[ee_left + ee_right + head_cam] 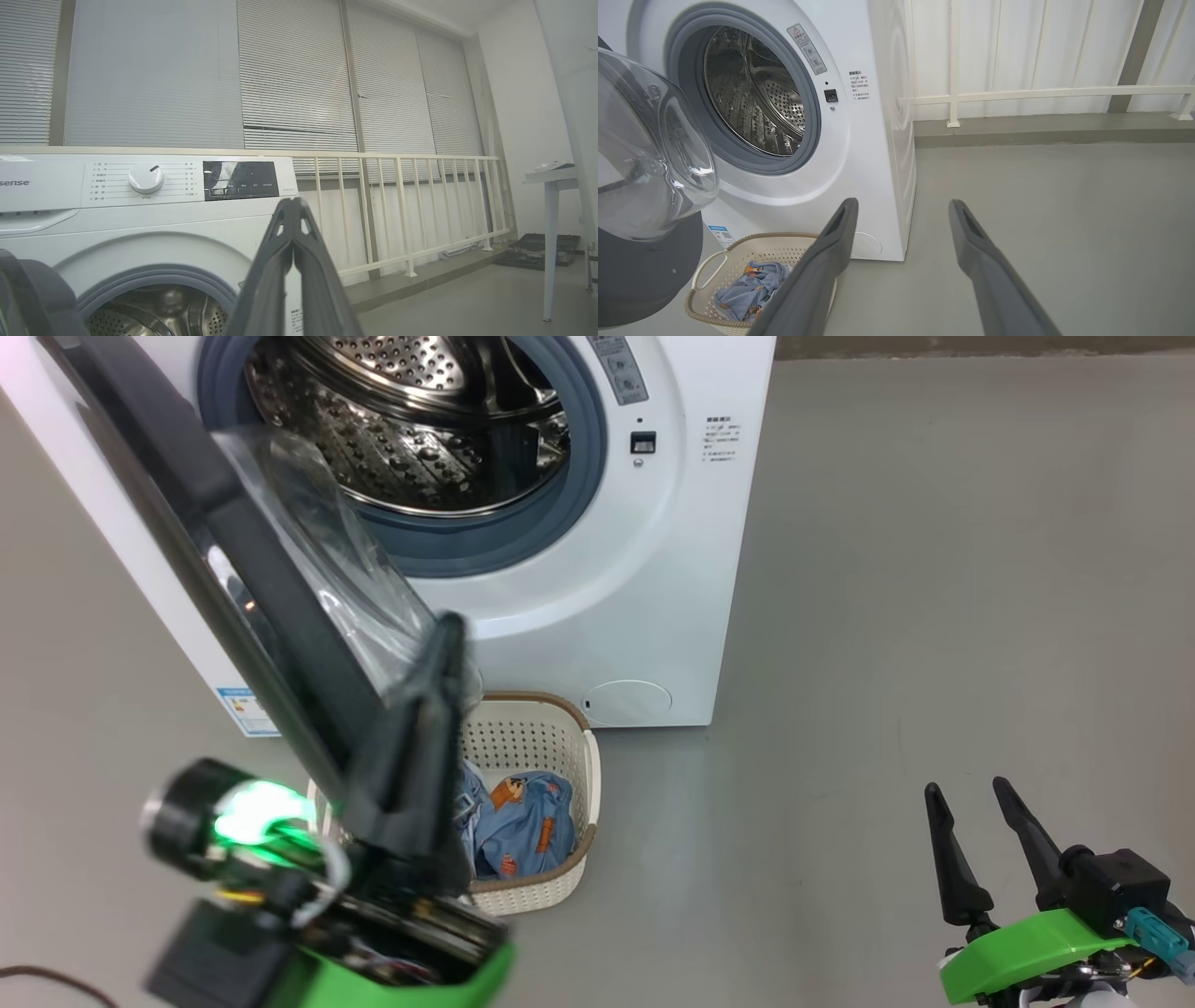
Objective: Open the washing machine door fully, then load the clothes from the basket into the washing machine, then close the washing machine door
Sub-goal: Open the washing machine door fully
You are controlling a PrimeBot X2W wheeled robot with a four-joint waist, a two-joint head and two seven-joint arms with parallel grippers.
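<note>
One white front-loading washing machine (653,569) is seen standing on a smooth grey floor (887,616). Its one round door (271,597), with a glossy black rim, a dark grey inner face and a bulging clear glass bowl, is swung open to the left of the opening. The perforated steel drum (420,439) and the blue-grey rubber gasket (560,523) are exposed.

One small cream-white perforated plastic basket (532,737) with a brown woven-look rim is placed on the floor just in front of the machine, below the open door. The light blue clothes (527,821), printed with small orange-brown figures, are held inside it. The number of garments cannot be told.

Two claws are counted. The left claw (451,639) is raised in front of the door's lower edge with its two dark fingers pressed together and nothing between them. Contact with the door cannot be told. The right claw (966,791) is held low over bare floor, well apart from the machine, with its fingers spread and nothing gripped.

Behind the machine, a white railing (397,205) and closed grey blinds (294,84) are seen. One white desk (551,177) is placed at the far right, with a dark case (537,249) on the floor beside it.
</note>
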